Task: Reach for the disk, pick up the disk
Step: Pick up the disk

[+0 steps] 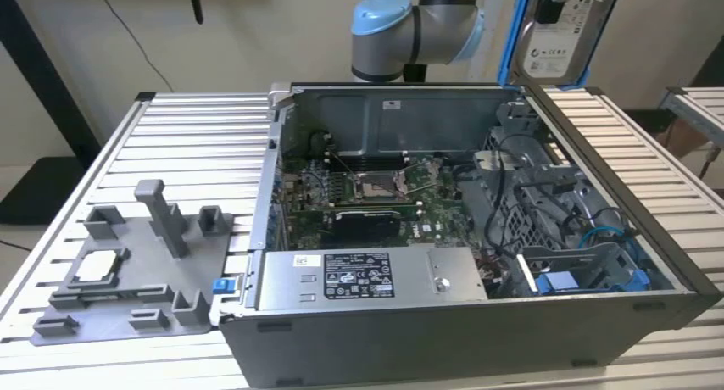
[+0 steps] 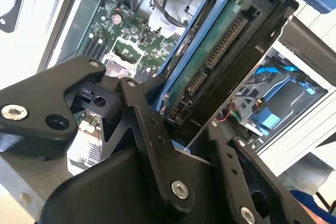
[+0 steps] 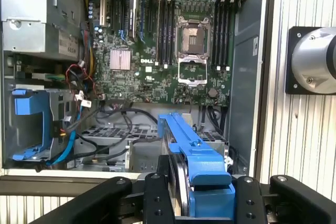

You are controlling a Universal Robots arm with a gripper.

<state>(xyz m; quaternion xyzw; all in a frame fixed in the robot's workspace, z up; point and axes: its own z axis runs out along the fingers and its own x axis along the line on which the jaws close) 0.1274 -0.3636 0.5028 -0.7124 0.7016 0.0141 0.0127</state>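
The arm hangs high over the open case. Its gripper is clamped on the disk, held upright above the case.

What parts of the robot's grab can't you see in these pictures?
- Exterior view: the disk is cut off by the picture's top edge, along with whatever holds it.
- Second wrist view: the gripper linkage covers the disk's lower end.
- First wrist view: the disk's label face is turned away, edge-on.
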